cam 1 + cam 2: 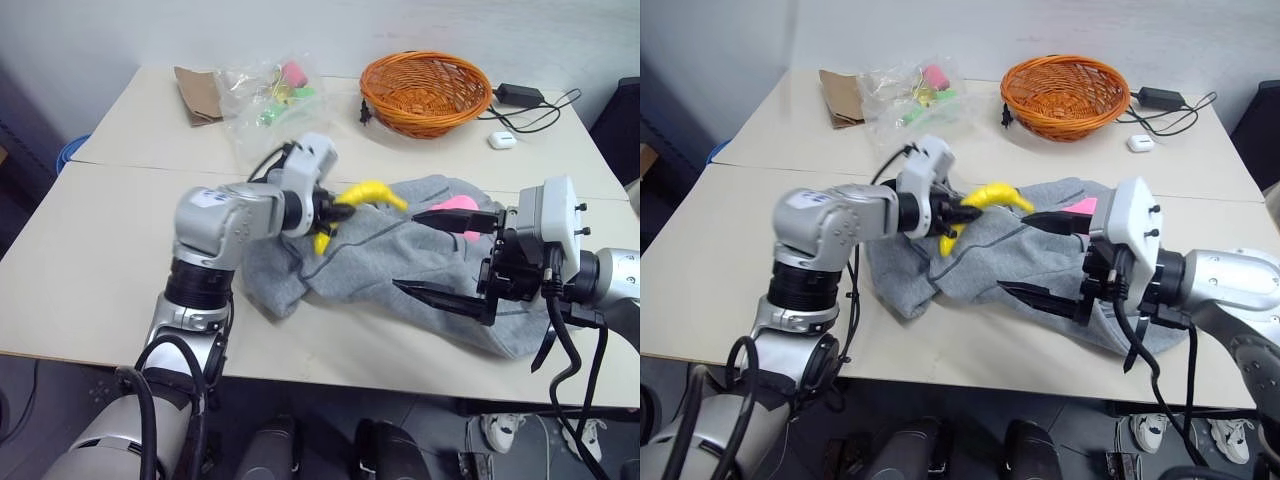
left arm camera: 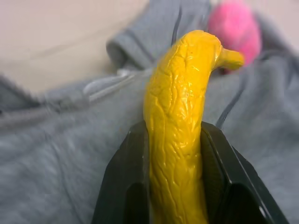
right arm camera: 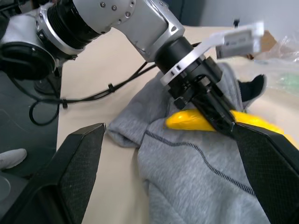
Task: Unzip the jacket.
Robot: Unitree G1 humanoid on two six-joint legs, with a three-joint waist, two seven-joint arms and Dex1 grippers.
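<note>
Gripping a yellow banana [image 1: 368,195], the left gripper [image 1: 335,215] is hanging over the jacket [image 1: 400,260] in the left eye view, its two black fingers pressed on the fruit. The grey jacket is lying crumpled on the tabletop [image 1: 90,270], near the front edge and towards the right side. Something pink [image 1: 458,208] is showing at the far side of the jacket. The right gripper [image 1: 440,255] is standing wide apart above the right part of the jacket, holding nothing. At the far edge of the tabletop an orange wicker basket [image 1: 425,92] is sitting, with a clear plastic bag [image 1: 265,95] and a brown paper bag [image 1: 198,95] towards the far left corner.

In the left wrist view, the fingers [image 2: 124,186] are clamping the banana from both sides, and the grey fleece is lying under it, with a silver zipper line [image 2: 107,86] beside it.

In the right wrist view, the two spread fingers [image 3: 60,177] are framing the jacket, and the left gripper is holding the banana just over the cloth.
</note>
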